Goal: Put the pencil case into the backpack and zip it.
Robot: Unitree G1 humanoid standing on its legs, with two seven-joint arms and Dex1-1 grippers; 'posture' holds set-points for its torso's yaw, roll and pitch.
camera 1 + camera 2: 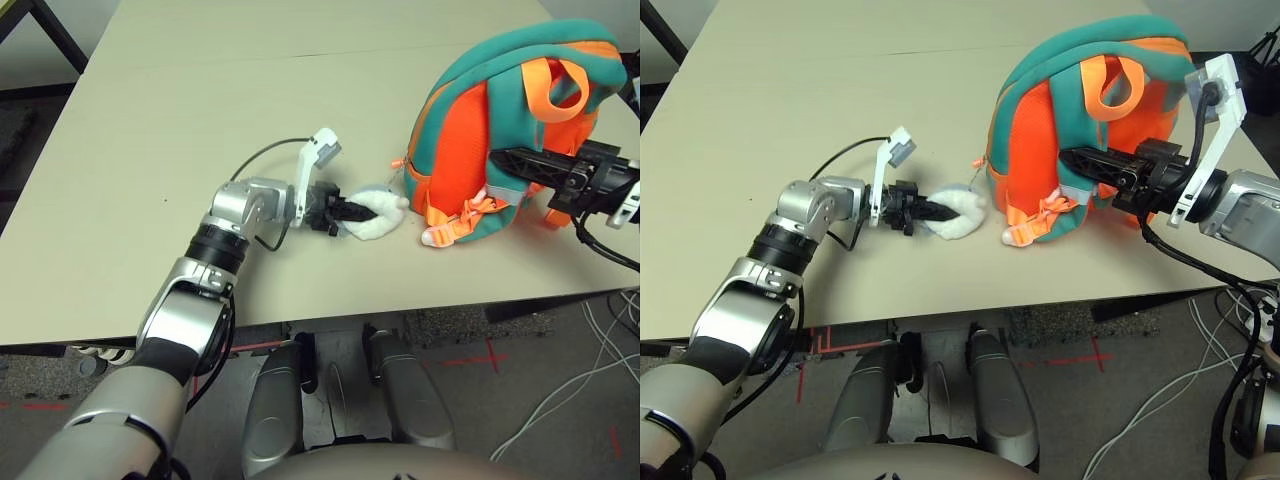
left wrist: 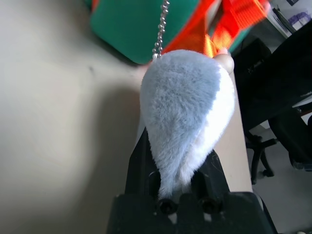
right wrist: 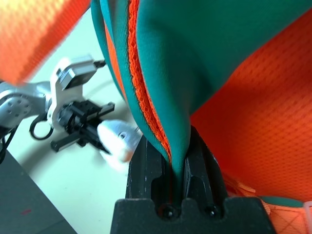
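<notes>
The orange and teal backpack [image 1: 500,130] stands upright on the table at the right. Its grey-white plush toy [image 1: 378,212] lies on the table to its left, joined to it by a bead chain [image 2: 161,29]. My left gripper [image 1: 350,210] is shut on the plush toy [image 2: 185,107], which fills the gap between the fingers. My right gripper [image 1: 500,158] reaches in from the right and is shut on a teal edge of the backpack [image 3: 165,73], which runs down between its fingers. The pencil case is out of view.
The beige table [image 1: 200,100] stretches far to the left and back. Its front edge runs just below the backpack. White cables [image 1: 590,360] lie on the floor at the right.
</notes>
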